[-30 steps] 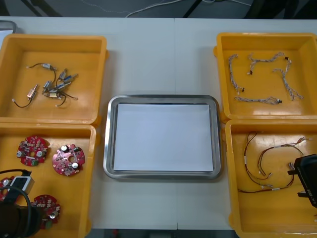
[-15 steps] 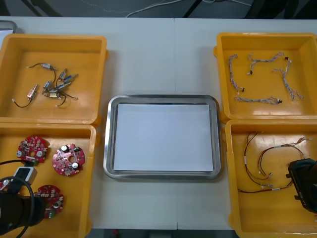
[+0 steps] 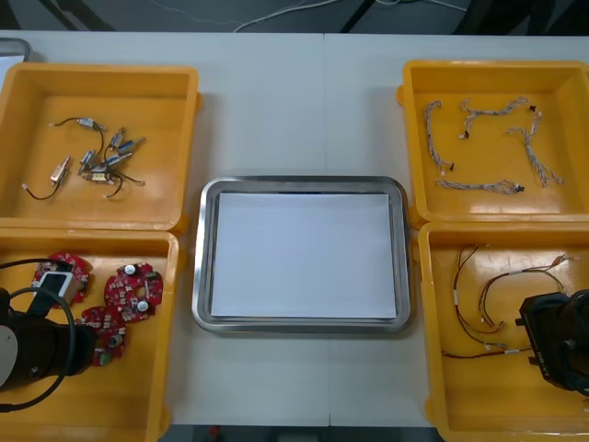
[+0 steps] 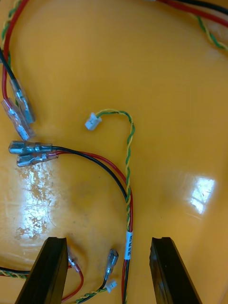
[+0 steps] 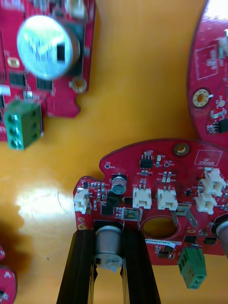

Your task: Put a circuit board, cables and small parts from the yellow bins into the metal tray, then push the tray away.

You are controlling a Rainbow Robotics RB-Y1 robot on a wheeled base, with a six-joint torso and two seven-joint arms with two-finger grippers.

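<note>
In the near left yellow bin (image 3: 138, 405), the left gripper (image 5: 110, 266) pinched a metal cylinder (image 5: 108, 247) on a circuit board (image 5: 156, 199), two other boards (image 5: 211, 80) just beside. The right gripper (image 4: 107, 270) hung spread over red and yellow cables (image 4: 127, 190). Farther, the metal tray (image 3: 199, 276) lay between the bins (image 3: 497, 78), bare table (image 3: 285, 101) beyond

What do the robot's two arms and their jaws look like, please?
Both arms are black. The left arm has a rounded body, a small pale box on it and a thin black cable looping around. The right arm ends in a blocky housing. The left gripper and right gripper have flat, matte black jaws.
</note>
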